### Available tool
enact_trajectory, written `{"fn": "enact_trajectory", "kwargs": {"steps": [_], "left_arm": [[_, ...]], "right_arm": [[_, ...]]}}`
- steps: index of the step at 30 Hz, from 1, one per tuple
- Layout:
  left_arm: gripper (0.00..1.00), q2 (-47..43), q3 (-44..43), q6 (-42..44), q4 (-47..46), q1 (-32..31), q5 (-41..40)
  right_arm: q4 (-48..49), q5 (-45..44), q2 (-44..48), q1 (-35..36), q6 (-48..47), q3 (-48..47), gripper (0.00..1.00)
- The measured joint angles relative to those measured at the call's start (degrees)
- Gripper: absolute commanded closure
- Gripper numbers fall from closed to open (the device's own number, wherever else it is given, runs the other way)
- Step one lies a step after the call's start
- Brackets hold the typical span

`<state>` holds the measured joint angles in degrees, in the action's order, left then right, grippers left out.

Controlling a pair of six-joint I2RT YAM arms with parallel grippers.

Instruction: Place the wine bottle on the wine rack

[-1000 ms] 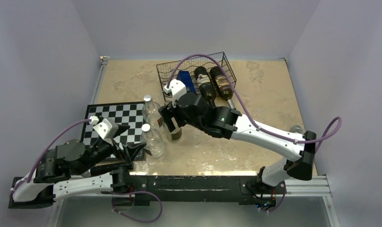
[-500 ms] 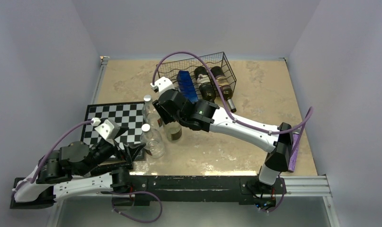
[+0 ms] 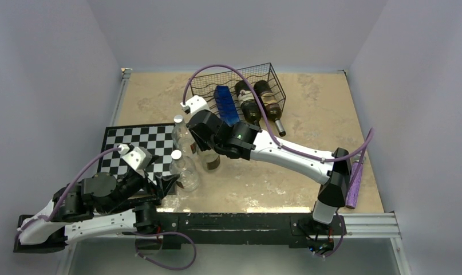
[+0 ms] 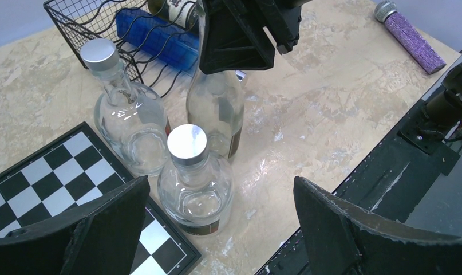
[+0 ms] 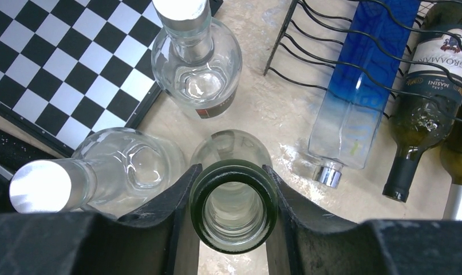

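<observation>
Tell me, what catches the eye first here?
The right gripper is clamped on the neck of an open, upright wine bottle mid-table. Behind it, a black wire rack holds a blue bottle and dark bottles lying down. A chessboard lies at left, near two capped glass bottles.

The table is beige, marbled with pale veins. At nine o'clock lies a black-and-white chequered chessboard. The rack at twelve is black wire, holding a blue bottle and dark bottles with cream labels. The wine bottle is clear and green-rimmed, the flasks clear and silver-capped. At four, the microphone glitters purple.
</observation>
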<state>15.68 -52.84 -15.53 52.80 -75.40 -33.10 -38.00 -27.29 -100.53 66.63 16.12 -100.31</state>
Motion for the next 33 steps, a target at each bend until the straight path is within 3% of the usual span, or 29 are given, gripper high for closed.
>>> {"fn": "enact_trajectory", "kwargs": {"steps": [6,11,17,25,33], "left_arm": [[0.01,0.1,1.7,-0.5,-1.7,0.0,-0.7],[0.01,0.9,3.3,-0.5,-4.8,0.0,0.4],[0.01,6.4,5.2,0.2,-14.1,0.0,9.7],[0.01,22.3,8.2,2.3,-30.8,0.0,21.7],[0.01,25.3,12.5,6.0,-43.8,0.0,31.1]], "right_arm": [[-0.9,0.1,2.4,0.0,1.9,2.1,1.00],[-6.6,2.4,10.2,-0.1,3.7,7.0,1.00],[-14.1,5.7,20.8,-0.2,6.7,8.9,1.00],[-19.5,11.7,34.3,-0.2,9.4,12.7,1.00],[-25.2,15.4,44.3,-0.2,7.7,12.8,1.00]]}}
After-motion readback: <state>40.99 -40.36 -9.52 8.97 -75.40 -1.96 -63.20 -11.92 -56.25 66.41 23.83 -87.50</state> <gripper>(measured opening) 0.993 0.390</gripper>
